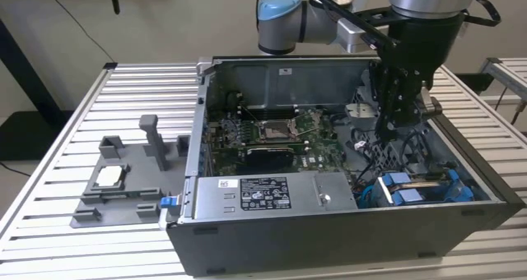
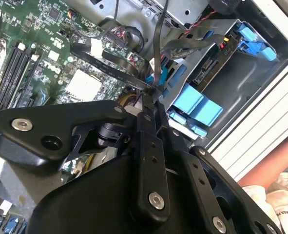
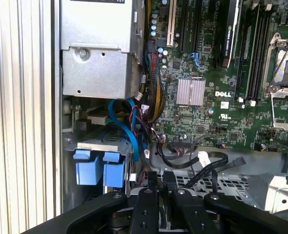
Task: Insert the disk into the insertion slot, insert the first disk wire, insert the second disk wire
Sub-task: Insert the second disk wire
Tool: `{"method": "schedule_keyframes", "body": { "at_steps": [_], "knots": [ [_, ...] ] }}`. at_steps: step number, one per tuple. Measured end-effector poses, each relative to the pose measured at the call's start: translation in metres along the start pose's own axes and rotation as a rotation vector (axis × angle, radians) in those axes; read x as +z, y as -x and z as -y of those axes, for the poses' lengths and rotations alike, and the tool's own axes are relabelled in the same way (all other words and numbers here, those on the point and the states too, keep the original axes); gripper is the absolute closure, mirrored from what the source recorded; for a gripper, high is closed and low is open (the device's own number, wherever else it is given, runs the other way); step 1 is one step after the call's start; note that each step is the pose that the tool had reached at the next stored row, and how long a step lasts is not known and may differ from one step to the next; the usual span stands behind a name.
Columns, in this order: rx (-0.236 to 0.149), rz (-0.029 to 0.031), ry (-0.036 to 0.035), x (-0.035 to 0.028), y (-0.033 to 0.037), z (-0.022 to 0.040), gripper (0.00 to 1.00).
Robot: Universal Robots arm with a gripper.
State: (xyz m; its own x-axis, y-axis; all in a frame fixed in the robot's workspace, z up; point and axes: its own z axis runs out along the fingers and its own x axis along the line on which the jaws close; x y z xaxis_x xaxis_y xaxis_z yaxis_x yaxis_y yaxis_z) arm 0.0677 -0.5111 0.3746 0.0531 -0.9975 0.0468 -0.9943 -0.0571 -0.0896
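One computer case (image 1: 329, 243) stands on one slatted table (image 1: 66, 243). Inside lie one motherboard (image 1: 272, 135) and one power supply box (image 1: 263, 197), lower centre of the exterior view. Two blue tabs (image 3: 97, 168) show at the drive bay, lower left of the first wrist view. One grey fixture (image 1: 123, 187) sits at the exterior view's left. One arm (image 1: 411, 45), one gripper (image 2: 151, 105).

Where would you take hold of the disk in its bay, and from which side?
Probably by the two blue tabs of its carrier. The disk sits inside the insertion slot, so its flat faces are walled in and the tabs are what juts out. Come in through the case's open top on the motherboard side, minding the cables bunched beside them.
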Motion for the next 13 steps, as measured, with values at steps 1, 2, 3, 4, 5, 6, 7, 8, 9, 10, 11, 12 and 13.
{"method": "schedule_keyframes", "body": {
  "at_steps": [1,2,3,4,5,6,7,8,9,10,11,12,13],
  "knots": [
    [0.000,0.0000,-0.0003,0.0000,0.0000,0.0000,0.83],
    [0.000,-0.0001,-0.0009,0.0000,0.0000,0.0000,0.83],
    [0.000,-0.0001,-0.0023,0.0001,-0.0001,-0.0001,0.81],
    [0.000,-0.0002,-0.0041,0.0001,-0.0001,-0.0001,0.81],
    [0.000,-0.0003,-0.0060,0.0001,-0.0001,0.0000,0.81],
    [0.000,-0.0005,-0.0079,0.0001,-0.0001,0.0000,0.75],
    [0.000,-0.0007,-0.0099,0.0000,0.0000,0.0000,0.75],
    [0.000,-0.0008,-0.0115,0.0000,0.0000,0.0000,0.75],
    [0.000,-0.0008,-0.0128,0.0000,0.0000,0.0000,0.75],
    [0.001,-0.0009,-0.0138,0.0001,-0.0001,0.0000,0.75],
    [0.001,-0.0009,-0.0147,0.0001,0.0000,0.0000,0.75],
    [0.001,-0.0010,-0.0158,0.0000,0.0000,0.0000,0.75],
    [0.001,-0.0011,-0.0168,0.0000,0.0000,0.0000,0.75]
  ]
}}
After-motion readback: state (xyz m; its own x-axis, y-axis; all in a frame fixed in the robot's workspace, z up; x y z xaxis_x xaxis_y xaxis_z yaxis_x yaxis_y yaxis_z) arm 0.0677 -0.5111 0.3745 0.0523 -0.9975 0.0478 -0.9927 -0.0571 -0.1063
